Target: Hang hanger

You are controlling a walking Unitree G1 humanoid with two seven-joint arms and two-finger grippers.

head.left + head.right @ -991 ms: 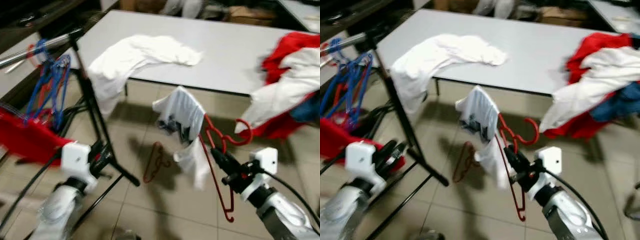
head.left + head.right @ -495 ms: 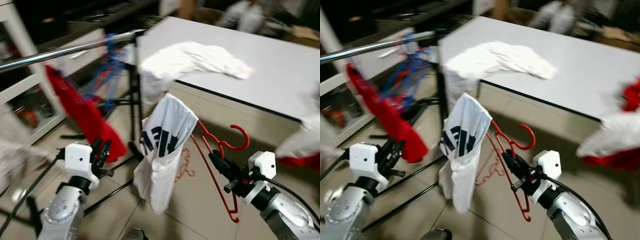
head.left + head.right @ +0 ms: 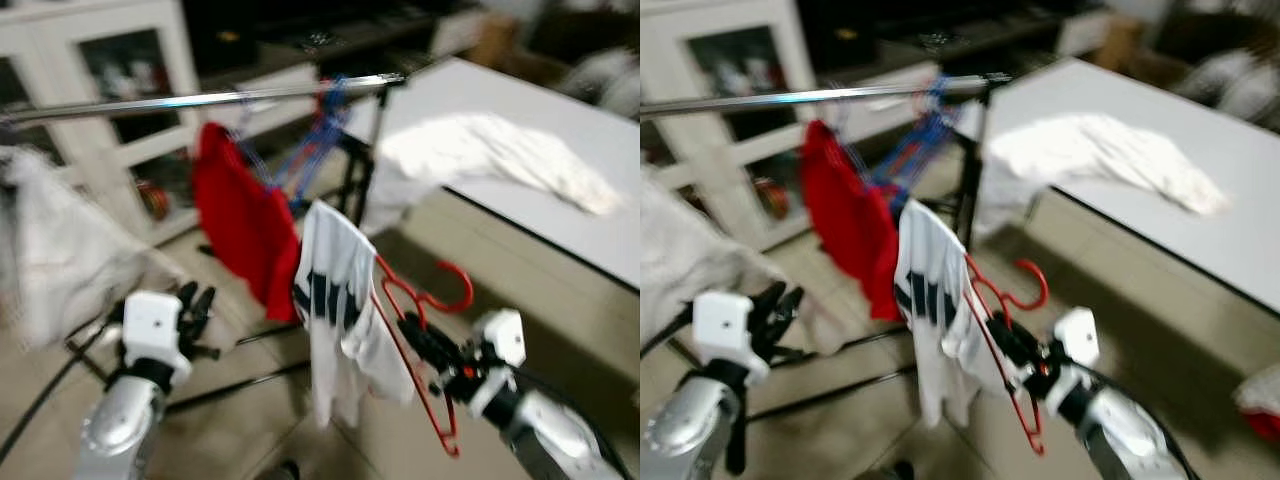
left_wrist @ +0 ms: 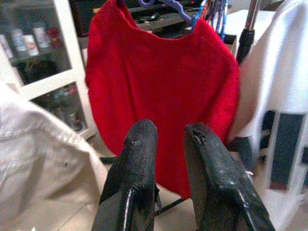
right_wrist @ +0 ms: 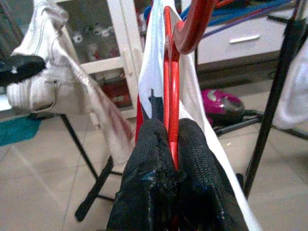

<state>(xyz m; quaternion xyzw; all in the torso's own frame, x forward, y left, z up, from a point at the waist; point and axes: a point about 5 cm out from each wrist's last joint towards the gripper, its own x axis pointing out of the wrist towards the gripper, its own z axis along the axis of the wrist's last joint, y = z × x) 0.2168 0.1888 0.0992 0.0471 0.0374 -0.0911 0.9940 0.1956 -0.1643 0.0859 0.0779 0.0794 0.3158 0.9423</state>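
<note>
My right gripper (image 3: 415,330) is shut on the upper part of a red hanger (image 3: 455,288) that carries a white shirt with dark stripes (image 3: 335,320). In the right wrist view its fingers (image 5: 151,149) pinch the hanger's red wire (image 5: 171,72) upright. The hanger is held below and in front of a silver clothes rail (image 3: 200,100), apart from it. On the rail hang a red garment (image 3: 240,230) and several blue hangers (image 3: 315,140). My left gripper (image 3: 195,300) sits low on the left, slightly open and holding nothing, and points at the red garment (image 4: 163,86).
A pale garment (image 3: 50,250) hangs at the rail's left end. Behind the rail stands a white glass-door cabinet (image 3: 130,60). To the right is a grey table (image 3: 530,110) with a white cloth (image 3: 490,150) draped over its edge. The rack's black legs (image 3: 230,385) spread across the tiled floor.
The camera has swung left, so the rail and red garment now sit ahead and the table has slid right. The right gripper still holds the hanger with the shirt.
</note>
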